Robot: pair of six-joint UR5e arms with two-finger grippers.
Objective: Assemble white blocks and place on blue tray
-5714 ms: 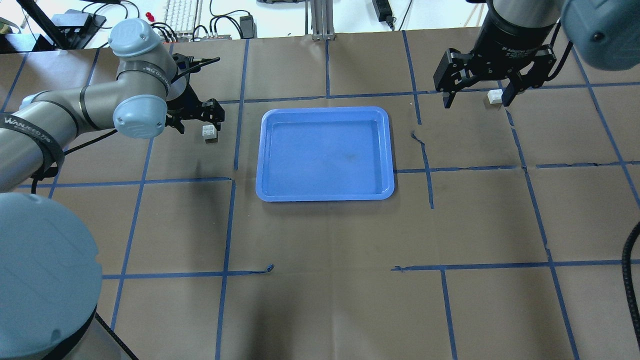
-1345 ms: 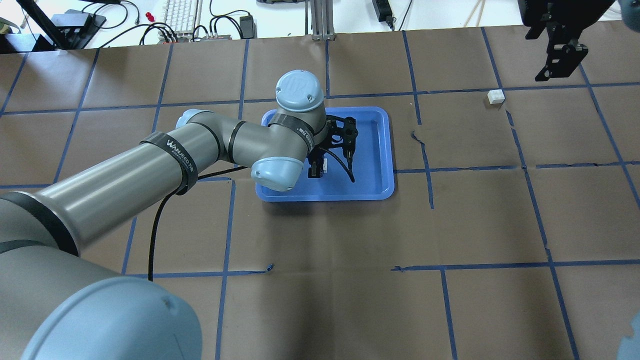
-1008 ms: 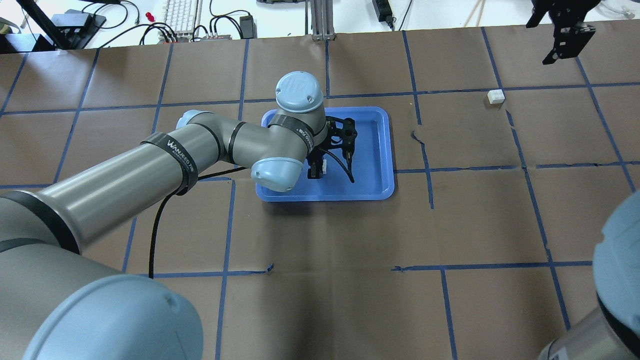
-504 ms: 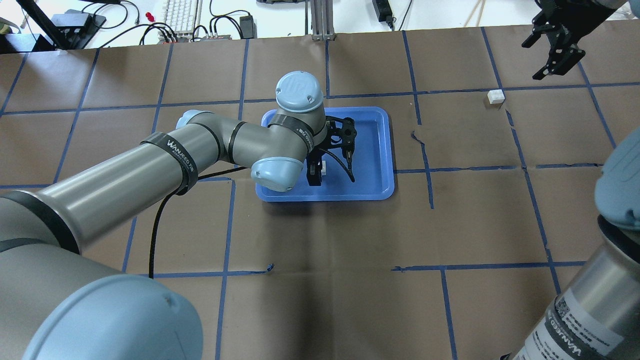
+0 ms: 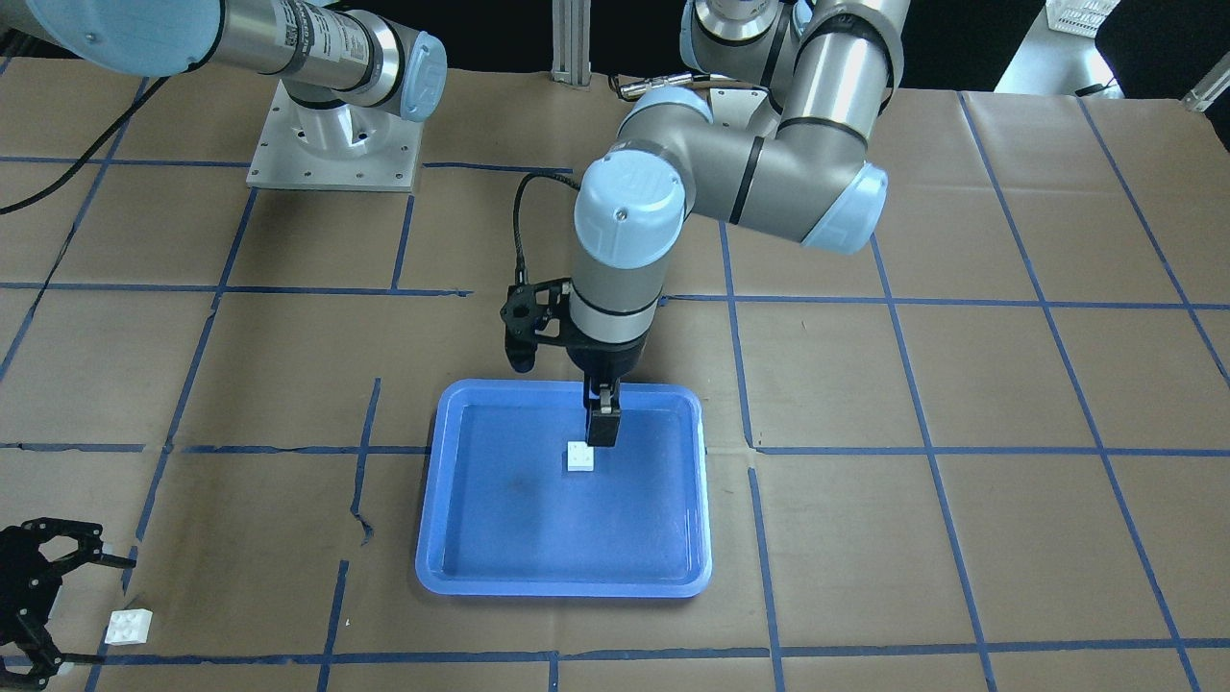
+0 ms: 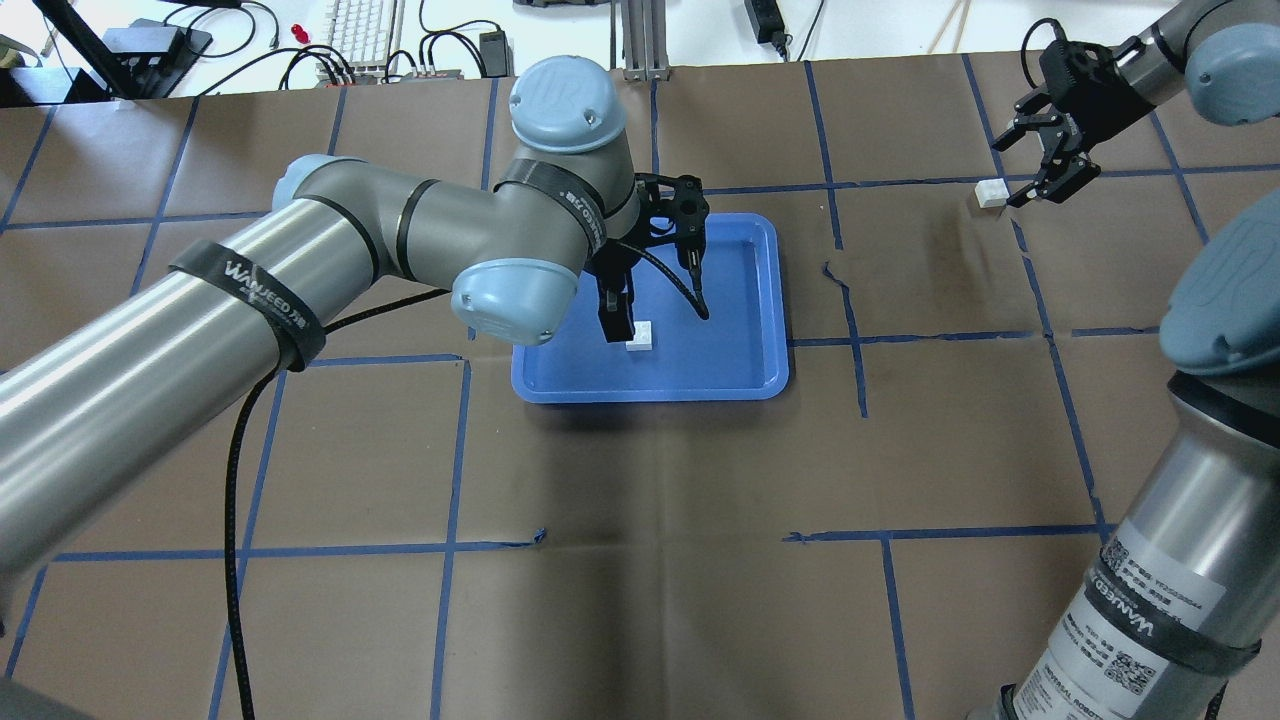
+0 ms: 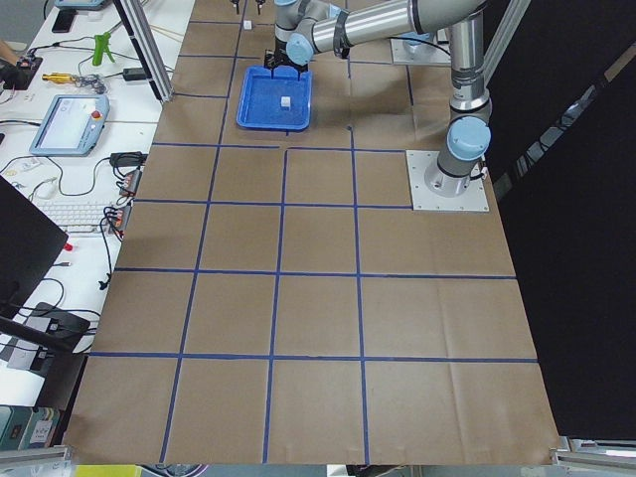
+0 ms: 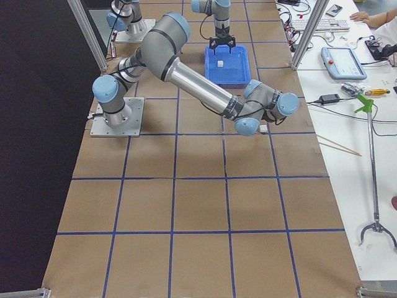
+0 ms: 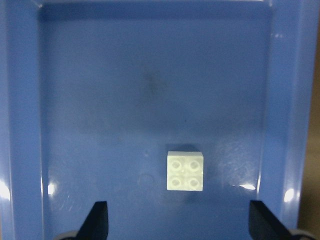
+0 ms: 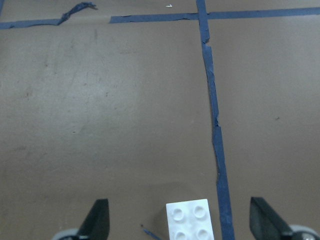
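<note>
One white block (image 9: pixel 185 171) lies studs up on the floor of the blue tray (image 9: pixel 25 125), off centre and clear of the rim; the other white block (image 10: pixel 191 220) sits studs up on the brown paper table (image 6: pixel 640 480), well apart from the tray, just beside a strip of blue tape (image 10: pixel 212 100). We judge both to be light, rigid and smooth; they should slide or tip at a nudge, so we would take each by two opposite flat side walls, low down, and leave the studs free for mating. The left gripper (image 9: pixel 180 225) hovers over the tray block, jaws wide apart and holding nothing; the right gripper (image 5: pixel 108 607) is spread wide and empty too, with the table block lying in line between its fingertips but untouched.
</note>
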